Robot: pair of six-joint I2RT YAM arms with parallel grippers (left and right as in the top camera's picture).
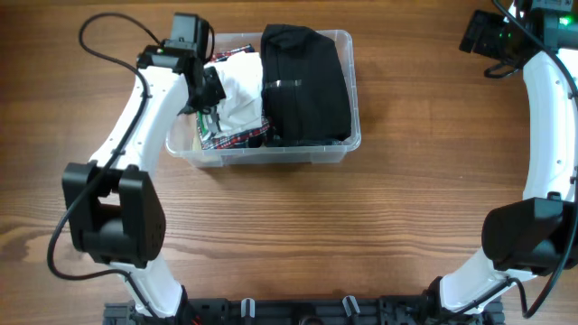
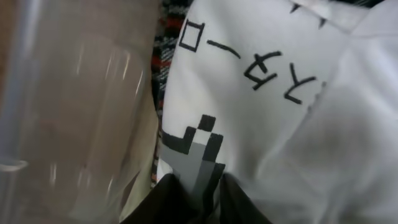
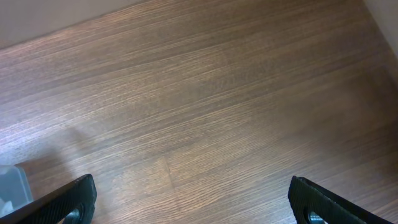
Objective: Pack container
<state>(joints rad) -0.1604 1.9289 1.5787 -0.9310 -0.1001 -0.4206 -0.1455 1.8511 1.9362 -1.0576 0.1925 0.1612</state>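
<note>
— So, where does your container [image 1: 271, 155] sit?
— On the wooden table [image 1: 406, 199], with your left gripper [image 1: 209, 95] down inside its left end. In the wrist view the container's clear left wall runs close beside your fingers, so you have little room on that side.
— And what are those fingers doing?
— They're drawn narrow, with a fold of the white garment [image 1: 237, 90] pinched between them. A plaid garment [image 1: 230, 138] shows beneath the white one, along the container's front wall. The black garment [image 1: 302, 86] fills the container's right half, up near the rim. I can't tell whether it stands above it.
— And your right side?
— Your right gripper [image 1: 492, 41] hangs well to the right of the container, beyond its far edge. Its fingers are spread wide with nothing between them, over bare wood grain. Between it and the container's right wall only tabletop shows.
</note>
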